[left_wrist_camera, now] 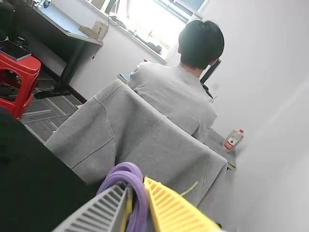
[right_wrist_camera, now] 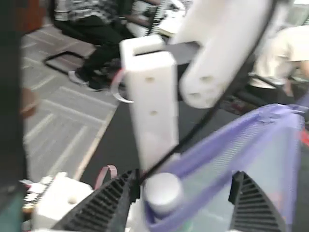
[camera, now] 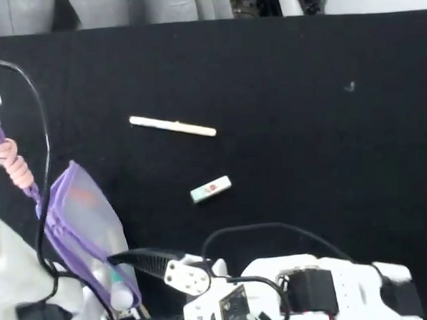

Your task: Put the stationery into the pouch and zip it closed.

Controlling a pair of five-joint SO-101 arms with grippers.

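Overhead, a black table (camera: 305, 126) holds a white pen (camera: 172, 126) and, well apart from it, a small eraser (camera: 211, 189). Near the table's left edge a purple mesh pouch (camera: 84, 217) is held up at a tilt. The left gripper (left_wrist_camera: 136, 186) is clamped narrowly on the pouch's purple strap. The right gripper (right_wrist_camera: 178, 203) is spread wide, one black finger on each side of the pouch's mouth, where a white cylinder (right_wrist_camera: 161, 193) sits.

No legible text or numbers anywhere; print on the eraser (camera: 211, 189) too small.
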